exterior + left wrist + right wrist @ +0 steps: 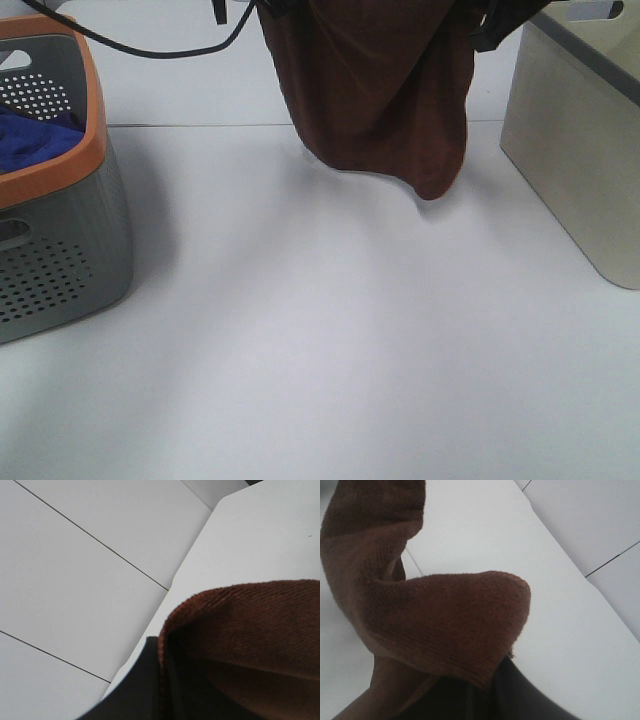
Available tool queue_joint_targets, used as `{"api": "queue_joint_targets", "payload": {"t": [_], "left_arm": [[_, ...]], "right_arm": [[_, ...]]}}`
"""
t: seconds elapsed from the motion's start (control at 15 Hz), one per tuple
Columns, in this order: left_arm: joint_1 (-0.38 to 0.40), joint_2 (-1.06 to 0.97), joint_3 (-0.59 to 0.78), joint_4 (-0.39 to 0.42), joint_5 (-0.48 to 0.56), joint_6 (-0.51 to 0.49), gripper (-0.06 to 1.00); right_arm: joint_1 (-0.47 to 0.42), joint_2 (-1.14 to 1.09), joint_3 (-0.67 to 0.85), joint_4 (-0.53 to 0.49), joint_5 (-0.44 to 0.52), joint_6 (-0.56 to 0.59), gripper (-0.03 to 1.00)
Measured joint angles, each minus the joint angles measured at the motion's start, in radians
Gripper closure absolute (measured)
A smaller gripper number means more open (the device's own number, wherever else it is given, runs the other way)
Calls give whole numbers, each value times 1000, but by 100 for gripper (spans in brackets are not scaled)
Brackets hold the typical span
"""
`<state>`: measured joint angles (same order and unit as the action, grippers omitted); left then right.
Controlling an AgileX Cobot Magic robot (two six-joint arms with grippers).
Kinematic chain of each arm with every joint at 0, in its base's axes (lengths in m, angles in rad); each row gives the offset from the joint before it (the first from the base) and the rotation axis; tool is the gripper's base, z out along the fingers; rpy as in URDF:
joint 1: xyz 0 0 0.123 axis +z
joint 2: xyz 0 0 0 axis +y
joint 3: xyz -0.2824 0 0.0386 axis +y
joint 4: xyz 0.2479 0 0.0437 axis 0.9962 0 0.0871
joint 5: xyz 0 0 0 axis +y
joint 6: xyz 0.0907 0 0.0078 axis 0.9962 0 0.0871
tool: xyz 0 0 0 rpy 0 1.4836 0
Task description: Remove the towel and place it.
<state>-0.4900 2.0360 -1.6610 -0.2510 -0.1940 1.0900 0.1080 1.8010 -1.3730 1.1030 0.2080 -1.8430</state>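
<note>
Two grips: the left claw [161, 680] and the right claw [496, 692] are both pinched shut on the towel [375, 90], one on each top side
Where the towel is: up in the air at the back of the tabletop [320, 350], hanging like a bag between the two arms
Lowest bit: one corner droops close to the tabletop; I cannot tell if it touches
On the left: a grey basket [95, 110] with an orange rim and a blue cloth [30, 140] inside
On the right: a pale bin [570, 150]; I cannot see inside it
How it will handle, I think: soft, fuzzy and light, so it flops and folds and keeps no shape
Slippy or not: the fuzzy loops should catch well, so I guess it will not slide out easily
Best place to hold: near the top edge or corners, far apart, so it hangs flat and does not bunch
Watch out: the droopy corner could drag on the tabletop or catch on a rim
How far along: the towel is lifted up, and putting it down is not done yet
</note>
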Motion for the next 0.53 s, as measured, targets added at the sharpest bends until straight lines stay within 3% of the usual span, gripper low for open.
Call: {"api": "queue_joint_targets", "payload": {"t": [0.13,0.33,0.53], "left_arm": [[0,29,-18,1,-40,27,94],[0,59,-34,-23,-45,31,94],[0,86,-34,-26,101,31,94]], "right_arm": [[0,70,-76,-2,24,-7,97],[0,87,-67,-38,40,-7,97],[0,88,-19,-122,126,52,97]]}}
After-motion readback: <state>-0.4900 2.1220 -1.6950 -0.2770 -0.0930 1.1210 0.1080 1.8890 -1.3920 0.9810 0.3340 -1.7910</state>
